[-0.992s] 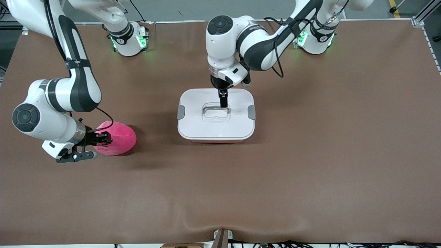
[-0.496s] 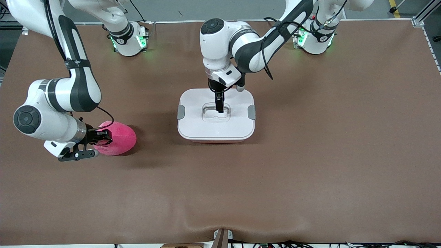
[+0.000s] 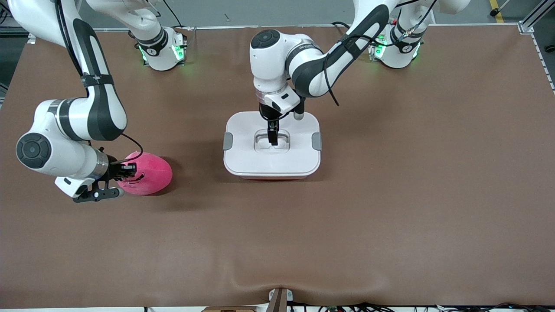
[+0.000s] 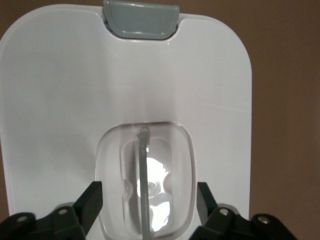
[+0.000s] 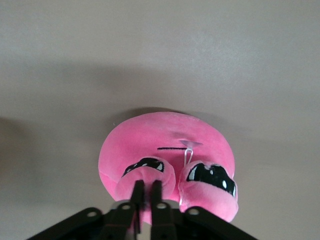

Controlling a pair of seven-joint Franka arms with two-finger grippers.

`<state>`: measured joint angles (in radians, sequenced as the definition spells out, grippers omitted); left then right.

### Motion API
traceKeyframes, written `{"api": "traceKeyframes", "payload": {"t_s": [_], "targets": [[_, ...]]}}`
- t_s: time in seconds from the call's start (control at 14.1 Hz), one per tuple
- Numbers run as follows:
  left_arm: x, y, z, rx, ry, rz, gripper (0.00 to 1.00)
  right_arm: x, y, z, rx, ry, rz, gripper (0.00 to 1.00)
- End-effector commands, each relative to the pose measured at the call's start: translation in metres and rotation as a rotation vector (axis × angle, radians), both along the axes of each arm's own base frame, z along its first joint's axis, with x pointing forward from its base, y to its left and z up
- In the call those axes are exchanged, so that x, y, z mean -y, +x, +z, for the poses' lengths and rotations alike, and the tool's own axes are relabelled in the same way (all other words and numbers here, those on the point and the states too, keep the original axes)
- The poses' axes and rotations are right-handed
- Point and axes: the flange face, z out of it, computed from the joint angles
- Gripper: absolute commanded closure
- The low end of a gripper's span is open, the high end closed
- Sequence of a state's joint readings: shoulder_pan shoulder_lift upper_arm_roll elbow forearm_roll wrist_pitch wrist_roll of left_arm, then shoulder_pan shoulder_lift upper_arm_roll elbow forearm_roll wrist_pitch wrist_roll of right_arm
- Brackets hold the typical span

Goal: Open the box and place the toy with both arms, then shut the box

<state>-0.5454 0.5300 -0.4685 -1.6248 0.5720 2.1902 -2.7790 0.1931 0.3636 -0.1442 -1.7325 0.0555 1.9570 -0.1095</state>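
The box (image 3: 272, 145) lies at the table's middle, lid on, long axis from 9 to 3 o'clock in the front view. The left gripper (image 3: 272, 139) reaches into the lid's handle recess (image 4: 145, 177), fingers (image 4: 90, 200) spread on both sides of the handle bar. The toy (image 3: 149, 173) lies toward the right arm's end, at 9 o'clock from the box, face toward the right gripper (image 5: 146, 192), which pinches its plush. No writing is readable.

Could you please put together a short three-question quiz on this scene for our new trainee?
1. True or false: the lid is on the box.
2. What does the right claw pinch? A) grey clip B) the toy C) nothing
3. Fill in: the left claw straddles the lid's clear ____, fingers apart.

Key: 1 true; 2 B; 3 handle.
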Motion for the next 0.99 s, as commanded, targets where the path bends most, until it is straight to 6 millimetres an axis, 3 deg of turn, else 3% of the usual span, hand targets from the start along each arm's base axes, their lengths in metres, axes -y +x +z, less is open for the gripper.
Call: {"api": "traceKeyframes", "payload": {"t_s": [0.0,0.21,0.5,0.64,0.78,0.92], "targets": [[0.020,-0.010,-0.006,0.046,-0.059,0.146,0.33,0.001,-0.003,0.017,0.011,0.004,0.009,1.00],[0.020,-0.010,-0.008,0.047,-0.059,0.156,0.36,0.003,-0.004,0.023,0.017,0.007,0.015,1.00],[0.020,-0.010,-0.008,0.047,-0.057,0.156,0.50,0.021,-0.007,0.046,0.040,0.025,0.076,1.00],[0.021,-0.010,-0.006,0.048,-0.062,0.156,0.56,0.019,-0.014,0.063,0.029,0.041,0.105,1.00],[0.019,-0.009,-0.004,0.052,-0.063,0.157,0.67,0.013,-0.017,0.082,0.020,0.048,0.133,1.00],[0.019,-0.008,-0.003,0.053,-0.064,0.159,0.85,0.012,-0.015,0.096,0.020,0.055,0.166,1.00]]}}
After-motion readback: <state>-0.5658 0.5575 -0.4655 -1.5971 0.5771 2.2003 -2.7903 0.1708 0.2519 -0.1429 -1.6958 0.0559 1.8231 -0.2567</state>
